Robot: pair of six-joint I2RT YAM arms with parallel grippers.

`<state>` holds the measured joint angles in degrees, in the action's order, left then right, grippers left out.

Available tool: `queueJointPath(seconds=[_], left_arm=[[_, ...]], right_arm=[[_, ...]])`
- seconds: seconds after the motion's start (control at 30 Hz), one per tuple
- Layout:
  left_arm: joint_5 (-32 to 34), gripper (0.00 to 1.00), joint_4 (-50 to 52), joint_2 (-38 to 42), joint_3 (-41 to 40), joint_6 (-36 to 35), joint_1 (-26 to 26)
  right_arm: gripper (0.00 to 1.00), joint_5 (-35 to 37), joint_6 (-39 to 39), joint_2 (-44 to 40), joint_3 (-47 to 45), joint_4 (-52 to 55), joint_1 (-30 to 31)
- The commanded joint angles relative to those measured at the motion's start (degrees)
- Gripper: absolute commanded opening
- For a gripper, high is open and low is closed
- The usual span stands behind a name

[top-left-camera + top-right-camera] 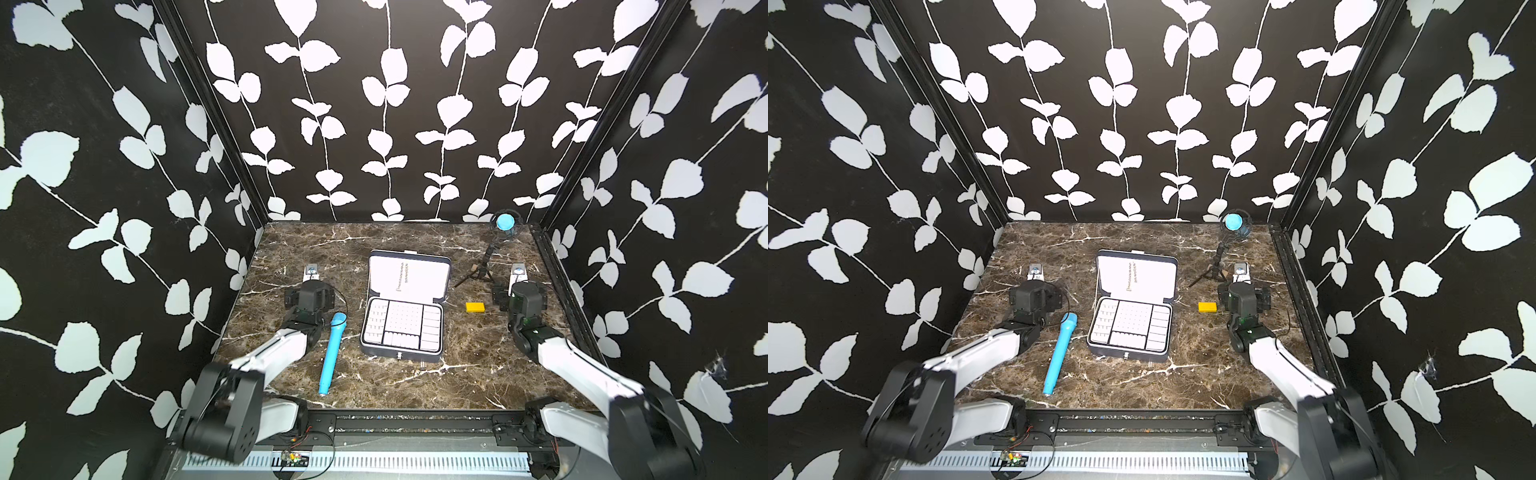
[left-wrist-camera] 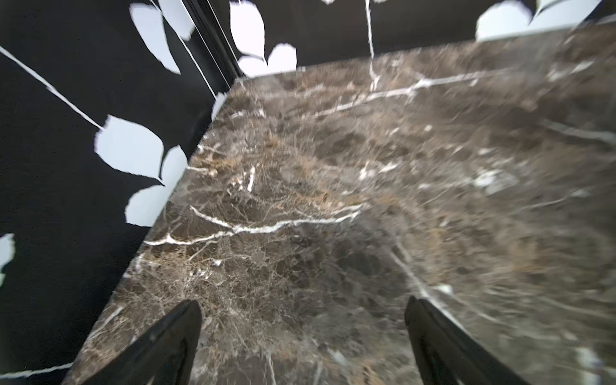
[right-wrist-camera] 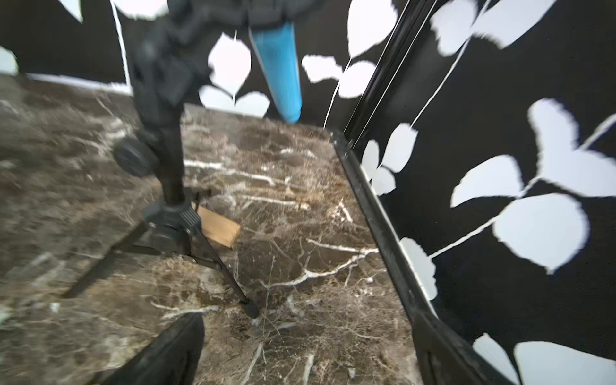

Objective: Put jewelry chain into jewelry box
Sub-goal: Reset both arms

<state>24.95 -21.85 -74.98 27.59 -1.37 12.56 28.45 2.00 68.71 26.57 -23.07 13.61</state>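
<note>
Brown marble tabletop (image 1: 457, 386): one jewelry box (image 1: 400, 354) sits open at centre, gridded tray nearest, with lettering on the lid's white lining beyond. Left gripper (image 2: 303, 305) and right gripper (image 1: 517, 272) flank it, jaws wide, holding nothing
</note>
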Motion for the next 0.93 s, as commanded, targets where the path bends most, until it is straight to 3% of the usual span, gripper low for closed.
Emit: queueJointPath(seconds=[0.0,0.07,0.17,0.27,0.3,0.37,0.47,0.9], left_arm=[[-13.42,0.99,-12.01,-4.77,-0.65,-6.18,-3.07],[-18.77,0.99,-12.17,-6.75,0.45,-7.37,-5.33],[-26.31,0.98,-17.57,-9.47,-0.28,-9.99,-7.43],[-22.60,0.99,-26.57,-12.40,-3.69,-7.61,-8.32],[-20.29,0.98,-34.10,-15.30,-5.56,-6.95,-8.40],[-14.95,0.98,-29.59,-13.66,-4.87,-4.10,-8.48],[-14.38,0.99,-32.58,-14.70,-5.37,-4.38,-8.53],[-14.40,0.98,-31.77,-14.54,-5.26,-4.37,-8.49]], right_arm=[[0.99,-3.73,2.47,5.25,-2.91,-13.86,-1.40],[0.99,-8.38,4.89,8.63,-5.11,-21.64,-2.31],[0.99,-8.99,2.62,12.42,-9.15,-30.93,-4.38],[0.99,-8.62,1.02,18.34,-12.29,-42.26,-5.54],[0.99,-6.85,1.23,21.50,-12.72,-48.11,-5.60],[0.99,-3.42,-0.57,20.58,-10.54,-42.11,-5.62],[0.99,-5.03,-3.37,19.56,-5.06,-29.76,-7.88],[0.99,-6.92,-4.66,18.92,-5.23,-28.95,-9.48]])
